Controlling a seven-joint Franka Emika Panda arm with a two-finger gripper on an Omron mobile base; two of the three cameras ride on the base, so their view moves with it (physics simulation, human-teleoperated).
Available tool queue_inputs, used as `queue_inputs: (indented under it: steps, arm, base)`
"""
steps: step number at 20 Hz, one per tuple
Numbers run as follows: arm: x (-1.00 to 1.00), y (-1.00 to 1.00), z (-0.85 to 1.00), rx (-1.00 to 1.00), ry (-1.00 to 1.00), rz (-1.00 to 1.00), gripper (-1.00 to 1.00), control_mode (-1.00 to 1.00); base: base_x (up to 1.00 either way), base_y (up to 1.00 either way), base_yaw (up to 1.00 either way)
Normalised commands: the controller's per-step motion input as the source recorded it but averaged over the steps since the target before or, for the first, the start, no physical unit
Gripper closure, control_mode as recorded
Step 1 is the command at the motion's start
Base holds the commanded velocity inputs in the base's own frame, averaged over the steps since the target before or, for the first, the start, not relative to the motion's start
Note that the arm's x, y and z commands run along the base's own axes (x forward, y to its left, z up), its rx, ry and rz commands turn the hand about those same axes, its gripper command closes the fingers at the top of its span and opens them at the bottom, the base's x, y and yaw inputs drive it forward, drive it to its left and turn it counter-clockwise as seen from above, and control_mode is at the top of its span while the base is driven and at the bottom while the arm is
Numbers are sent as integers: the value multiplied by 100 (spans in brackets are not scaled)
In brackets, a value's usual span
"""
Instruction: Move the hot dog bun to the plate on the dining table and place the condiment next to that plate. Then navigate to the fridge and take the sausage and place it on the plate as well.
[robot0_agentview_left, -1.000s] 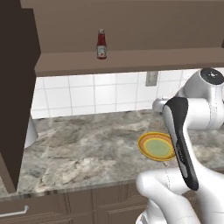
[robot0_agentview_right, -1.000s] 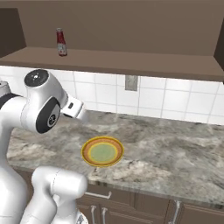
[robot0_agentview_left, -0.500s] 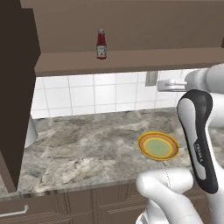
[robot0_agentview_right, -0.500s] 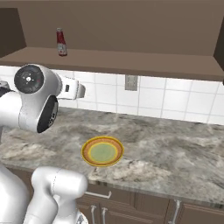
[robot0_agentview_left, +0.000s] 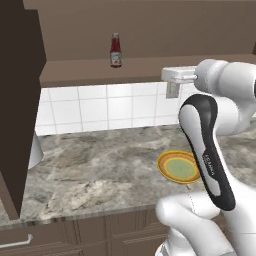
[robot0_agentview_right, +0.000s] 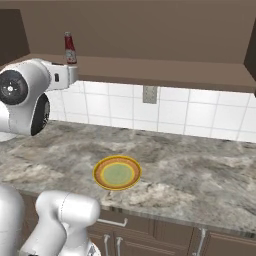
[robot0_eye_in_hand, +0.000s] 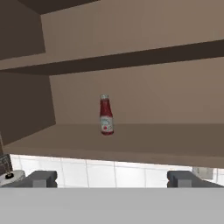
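Condiment (robot0_eye_in_hand: 106, 115) upright on brown open shelf (robot0_eye_in_hand: 144, 140) — above tiled backsplash, gripper (robot0_eye_in_hand: 112, 178) raised level with it, well short, fingers spread wide, empty — yellow plate (robot0_agentview_left: 179, 167) on marble counter (robot0_agentview_left: 100, 170) below.

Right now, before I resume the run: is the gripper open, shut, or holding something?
Gripper: open and empty, fingertips spread wide, facing the ketchup bottle upright on the shelf, not touching it.

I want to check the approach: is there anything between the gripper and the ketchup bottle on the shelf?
Nothing: in the hand view, bare shelf separates the open gripper from the upright ketchup bottle.
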Motion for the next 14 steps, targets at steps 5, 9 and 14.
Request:
queue_inputs:
  steps: [5, 9, 14]
  arm:
    - [63, 43, 5, 0, -3, 0, -100, -100]
    - [69, 9, -2, 0, 0, 0, -100, -100]
    - [56, 0, -5, 0, 1, 7, -100, -100]
  base:
    - [0, 0, 0]
    - [0, 0, 0]
    - [0, 0, 0]
